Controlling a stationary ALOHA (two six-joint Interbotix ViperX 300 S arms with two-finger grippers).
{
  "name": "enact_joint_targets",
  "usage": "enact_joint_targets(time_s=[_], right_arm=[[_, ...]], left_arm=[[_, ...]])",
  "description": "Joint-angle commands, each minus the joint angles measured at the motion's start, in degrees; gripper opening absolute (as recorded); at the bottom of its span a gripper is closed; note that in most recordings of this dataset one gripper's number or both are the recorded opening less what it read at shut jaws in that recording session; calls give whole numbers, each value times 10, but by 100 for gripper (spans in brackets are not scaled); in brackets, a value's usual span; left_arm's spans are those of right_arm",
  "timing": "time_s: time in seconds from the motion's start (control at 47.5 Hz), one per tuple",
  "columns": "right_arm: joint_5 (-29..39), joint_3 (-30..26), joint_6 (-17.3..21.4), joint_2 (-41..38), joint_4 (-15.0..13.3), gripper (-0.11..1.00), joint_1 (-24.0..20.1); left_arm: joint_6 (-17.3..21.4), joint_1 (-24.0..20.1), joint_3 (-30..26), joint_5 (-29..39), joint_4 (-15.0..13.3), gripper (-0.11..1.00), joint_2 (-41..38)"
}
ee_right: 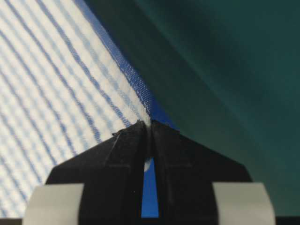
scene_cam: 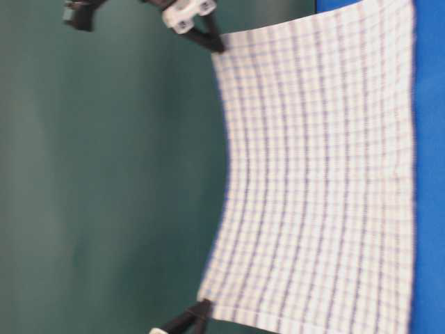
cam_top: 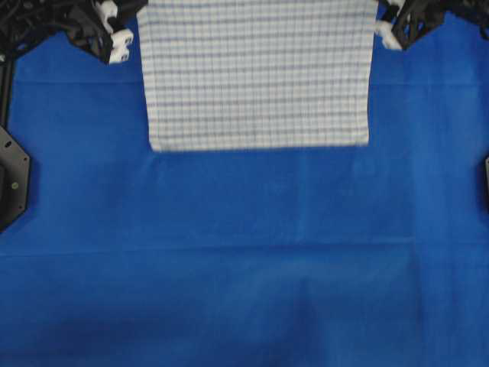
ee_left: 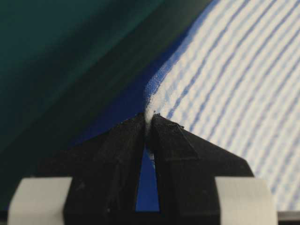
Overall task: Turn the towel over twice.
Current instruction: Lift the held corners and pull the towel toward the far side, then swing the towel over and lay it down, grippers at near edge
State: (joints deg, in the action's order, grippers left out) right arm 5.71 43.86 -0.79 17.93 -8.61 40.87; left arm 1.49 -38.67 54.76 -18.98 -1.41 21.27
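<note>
Two corners of the towel (cam_top: 258,73) are pinched, one by each gripper, and in the overhead view the cloth is seen at the top centre of the frame, its checked face shown, its upper edge cut off by the frame and its lower hem lying straight across the blue sheet (cam_top: 244,260). The left gripper (cam_top: 122,42) is found at the upper left beside the towel's left edge, and the right gripper (cam_top: 388,34) at the upper right beside its right edge. In the table-level view the towel (scene_cam: 320,174) is shown hanging as a sheet, held up at two corners, with its top edge sagging slightly between them; the sheet (scene_cam: 427,174) is seen as a blue band along the frame's right edge, where the towel's lower part meets it. In the left wrist view the left gripper (ee_left: 150,123) is closed on a towel (ee_left: 234,84) corner, the striped cloth spreading to the upper right. In the right wrist view the right gripper (ee_right: 150,125) is likewise clamped on a corner, the towel (ee_right: 56,93) spreading to the upper left.
</note>
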Motion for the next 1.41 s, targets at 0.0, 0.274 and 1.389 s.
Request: enact_joint_targets(time_s=[0.0,0.274,1.389], right_arm=[[23,-34,0,32,-8,6,2],[80,-52,0,120,-12,6,-18],[176,111,234,132,12,6,-422]], left_arm=[[11,-2,-23,-2,1,4,18],[48,19,-30,1,1,4,84],[11,368,83,243,-3,4,143]])
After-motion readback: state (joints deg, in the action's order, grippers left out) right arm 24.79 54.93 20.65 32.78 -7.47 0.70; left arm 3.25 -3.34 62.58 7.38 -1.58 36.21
